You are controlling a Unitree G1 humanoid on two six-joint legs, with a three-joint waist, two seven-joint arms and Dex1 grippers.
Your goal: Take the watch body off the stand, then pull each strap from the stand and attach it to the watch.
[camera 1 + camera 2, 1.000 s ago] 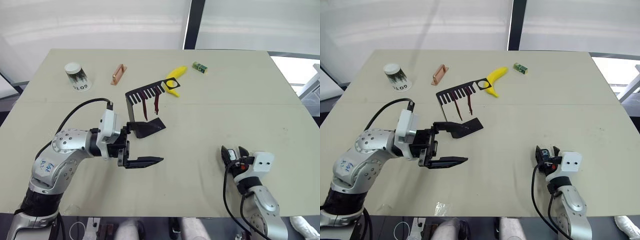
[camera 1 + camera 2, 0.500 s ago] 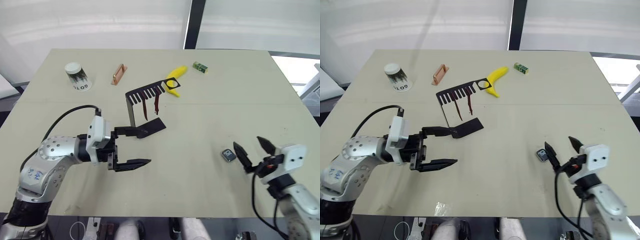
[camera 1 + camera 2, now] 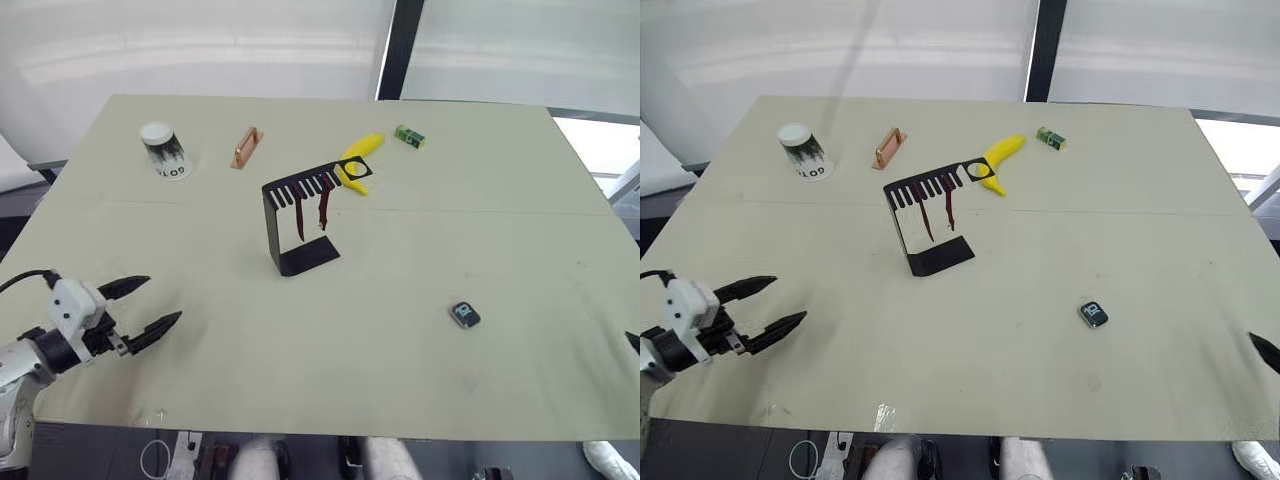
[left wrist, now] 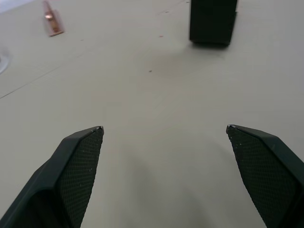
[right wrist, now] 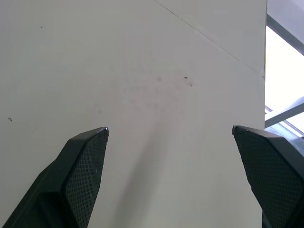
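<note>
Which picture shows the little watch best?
The left eye view: the watch body lies alone on the table, screen up, nothing covering it. The right eye view shows it just as plainly. The left wrist view looks toward the stand's foot instead.

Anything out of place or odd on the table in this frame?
The watch body lies loose on the table, well away from the stand, where both straps hang. Paper cup stands upside down. Nothing spilled or damaged.

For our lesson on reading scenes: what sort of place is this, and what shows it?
Probably a robotics test bench: a plain table bearing unrelated props, such as a black stand hung with straps, a banana and a paper cup.
</note>
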